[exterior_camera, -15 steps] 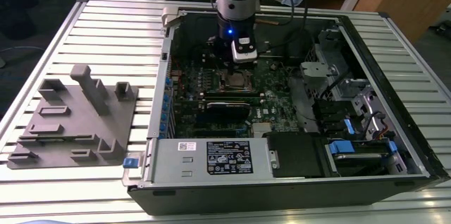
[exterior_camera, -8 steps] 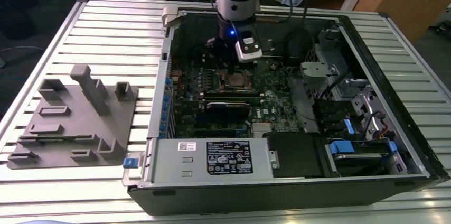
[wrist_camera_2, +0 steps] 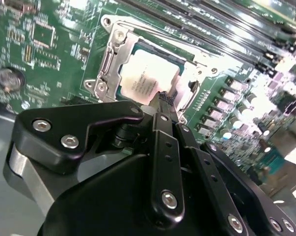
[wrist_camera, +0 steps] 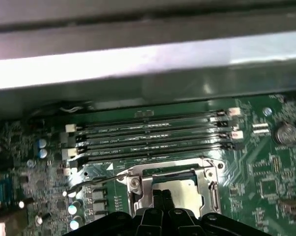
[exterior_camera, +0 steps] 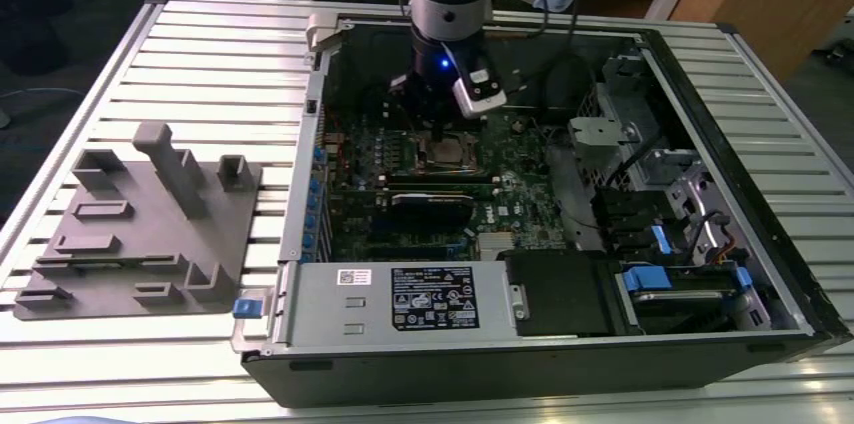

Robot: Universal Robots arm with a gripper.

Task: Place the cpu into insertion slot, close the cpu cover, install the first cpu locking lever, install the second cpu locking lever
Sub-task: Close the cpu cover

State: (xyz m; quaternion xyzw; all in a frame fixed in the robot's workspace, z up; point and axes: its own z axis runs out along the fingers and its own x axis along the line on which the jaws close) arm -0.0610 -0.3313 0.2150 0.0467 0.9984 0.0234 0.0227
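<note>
Both wrist views show the gripper [wrist_camera_2: 165, 102] poised straight over the insertion slot [exterior_camera: 454, 157], its tips at the edge of the cpu [wrist_camera_2: 148, 78] that lies farther from the memory slots [wrist_camera: 148, 135]. The cpu sits flat in the slot, its pale top showing through the cut-out of the cpu cover [wrist_camera_2: 112, 58], which lies down around it. Jaws are drawn together, narrow, with nothing visible between them; whether the tips touch the cpu or the cover I cannot tell. A thin wire lever [wrist_camera: 96, 182] juts out beside the slot.
</note>
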